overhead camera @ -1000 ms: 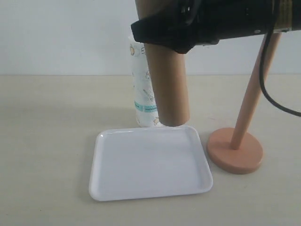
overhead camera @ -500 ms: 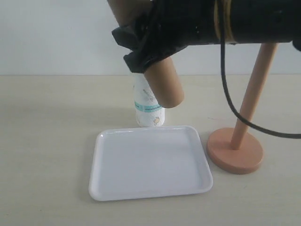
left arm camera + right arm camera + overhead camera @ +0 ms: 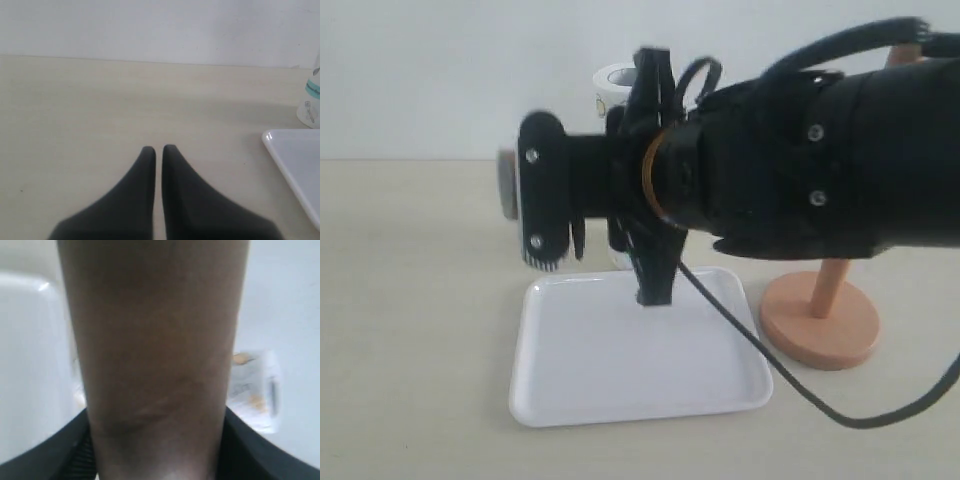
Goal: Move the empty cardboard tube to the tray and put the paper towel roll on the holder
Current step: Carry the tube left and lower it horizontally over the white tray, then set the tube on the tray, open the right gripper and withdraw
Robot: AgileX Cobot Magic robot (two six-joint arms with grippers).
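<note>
**Brown cardboard tube (image 3: 155, 350) held by the right claw (image 3: 542, 195) above the tray (image 3: 640, 400)**

Cardboard fills the right wrist view. The tube crosses the gap between the black fingers (image 3: 45, 457) and runs out of the picture at both ends, and the fingers press on it from either side. The claw is clamped around it.

The exterior view shows almost none of this. The bulky black arm (image 3: 820, 170) reaches in from the right and covers the tube, apart from a blurred grey-brown patch (image 3: 506, 185) just past the claw's tip. From here I cannot tell which way the tube's long axis points over the table. The claw hangs in the air above the tray's far left part, in front of the paper roll (image 3: 615, 80), of which only the top shows.

The left claw (image 3: 157, 150) appears only in its own wrist view. It hangs well above bare table with its tips nearly together, a thin slit between them and nothing held. The tray's corner (image 3: 295, 160) and the foot of the roll (image 3: 311, 102) sit at that picture's edge.

The wooden stand (image 3: 820, 320) is just right of the tray and not touching it. A black cable (image 3: 750, 350) droops across the tray's right corner. The table (image 3: 410, 300) is pale cream and matte, and the wall (image 3: 420, 70) behind it is plain white.
</note>
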